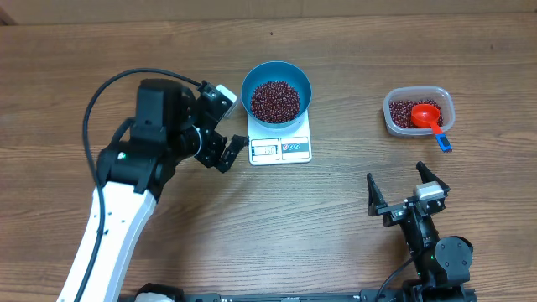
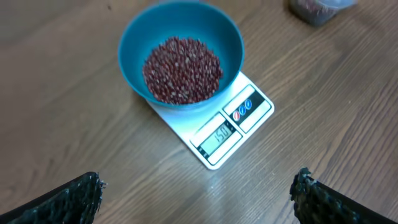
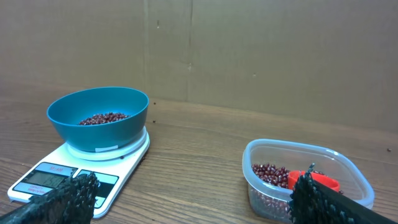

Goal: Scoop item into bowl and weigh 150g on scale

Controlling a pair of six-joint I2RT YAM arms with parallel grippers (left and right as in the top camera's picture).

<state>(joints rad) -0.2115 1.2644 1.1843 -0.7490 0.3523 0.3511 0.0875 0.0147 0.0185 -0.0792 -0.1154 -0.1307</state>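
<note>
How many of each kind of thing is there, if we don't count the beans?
bowl: 1
scale: 1
tub: 1
scoop: 1
grippers: 2, the left gripper and the right gripper
total: 6

Scale [image 1: 280, 149] digits unreadable overhead. Tub [image 2: 320, 9] cut by top edge, blurry, left wrist view. Scoop [image 3: 326, 183] partly behind right end effector [image 3: 194, 191].
</note>
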